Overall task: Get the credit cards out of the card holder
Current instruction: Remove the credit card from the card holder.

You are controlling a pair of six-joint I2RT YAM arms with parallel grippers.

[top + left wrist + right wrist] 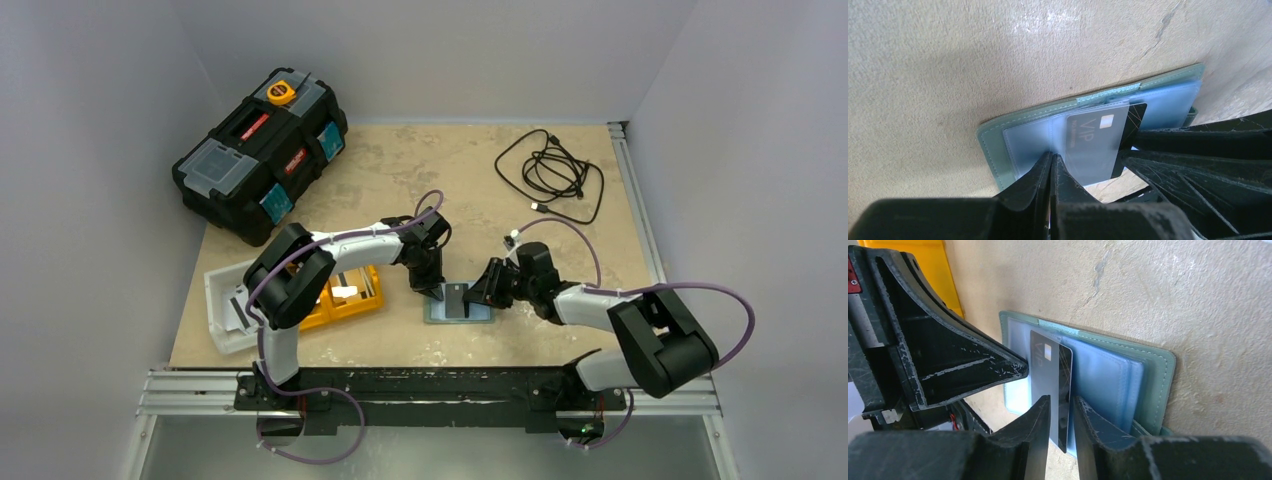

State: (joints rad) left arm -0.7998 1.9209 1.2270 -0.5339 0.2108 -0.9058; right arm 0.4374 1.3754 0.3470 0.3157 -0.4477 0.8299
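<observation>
Left pincer (pixel 1050 159): fingers pressed together. The tips meet at the near edge of a clear sleeve of the card holder (pixel 993 145). Cannot tell whether any sleeve film is caught between them.

Right pincer (pixel 1062 402): fingers stand close on either side of the credit card (pixel 1093 135), with a narrow gap. The card's near end runs down between them. Cannot tell whether they actually bite on it.

The card holder lies open and flat on the bench (pixel 948 60), directly under both pincers. Its grey-green cover is down and its pale blue sleeves face up. The two pincers come at it from opposite sides, tips nearly meeting over the open page.

The credit card is dark, with "VIP" lettering and a small chip. One part of it sits under the frosted sleeve. The corner on the right pincer's side is bare and clear of the sleeve. In the right wrist view the card tilts up off the page.

Outward from the left pincer, on the side away from the right one, an orange tray (pixel 350 295) sits on the bench. A white bin (pixel 222 310) is just past it.

Far beyond the left pincer is a black toolbox (pixel 260 155) at the bench corner. Far beyond the right pincer is a loose black cable (pixel 550 175), well apart from the card holder.
</observation>
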